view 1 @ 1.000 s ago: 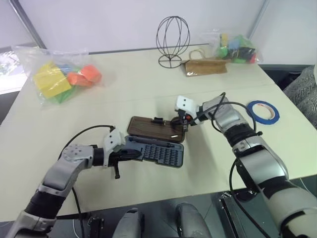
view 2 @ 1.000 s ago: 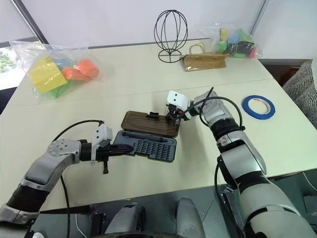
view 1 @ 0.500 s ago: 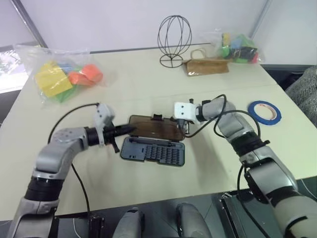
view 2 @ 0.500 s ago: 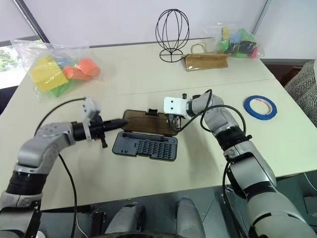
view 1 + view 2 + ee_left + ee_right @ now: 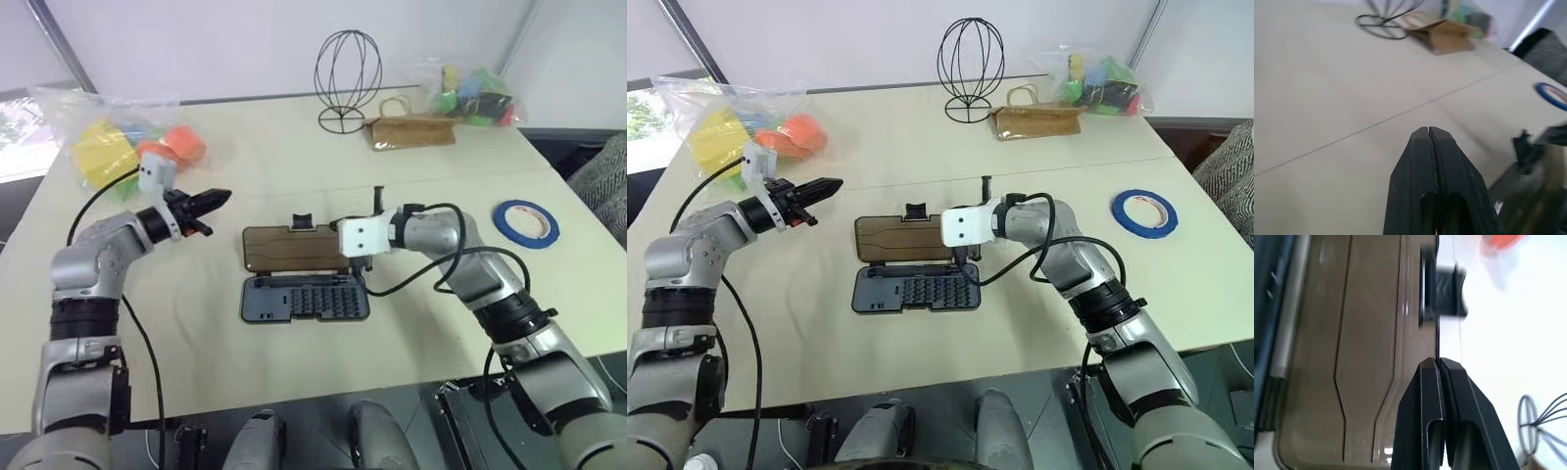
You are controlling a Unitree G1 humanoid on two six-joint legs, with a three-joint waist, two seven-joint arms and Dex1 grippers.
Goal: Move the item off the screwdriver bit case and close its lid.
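Screwdriver bit case [image 5: 916, 291] open flat mid-table, grey-blue tray holding rows of bits, lid [image 5: 899, 238] spread behind it. Right gripper [image 5: 1439, 364] closed, empty, over lid's far edge beside latch tab. Left gripper [image 5: 828, 184] closed, empty, left of case. Blue tape [image 5: 1141, 209] far right of case, near table edge.

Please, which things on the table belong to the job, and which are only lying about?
For the job:
- screwdriver bit case, open
- its lid, lying flat

Lying about:
- roll of blue tape
- black wire stand
- brown paper bag
- two plastic bags of coloured pieces
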